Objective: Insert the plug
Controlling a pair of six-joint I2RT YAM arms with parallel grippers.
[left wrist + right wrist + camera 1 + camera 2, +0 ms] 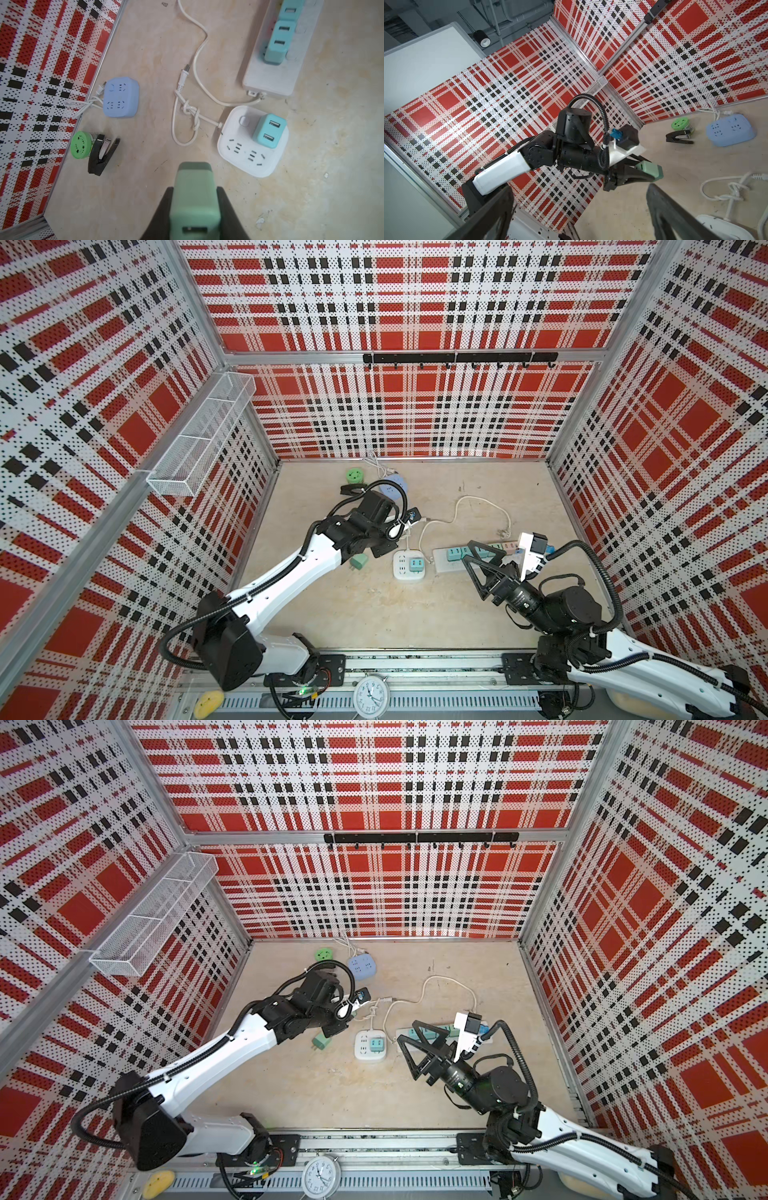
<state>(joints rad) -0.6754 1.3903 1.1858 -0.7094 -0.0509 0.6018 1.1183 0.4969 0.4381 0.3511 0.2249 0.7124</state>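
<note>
Left gripper (194, 193) clamped on the green plug (194, 209), held above the counter (311, 187) near the white socket block (245, 158); right gripper (580, 186) gaping, holding nothing: a tilted plug may miss its slots and shove the unbraced block aside.

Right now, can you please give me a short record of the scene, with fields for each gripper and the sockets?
left gripper: shut on the green plug
right gripper: open, holding nothing
white socket block: one teal charger plugged in, other sockets free
long power strip: teal chargers plugged in
task state: green plug not yet inserted
</note>
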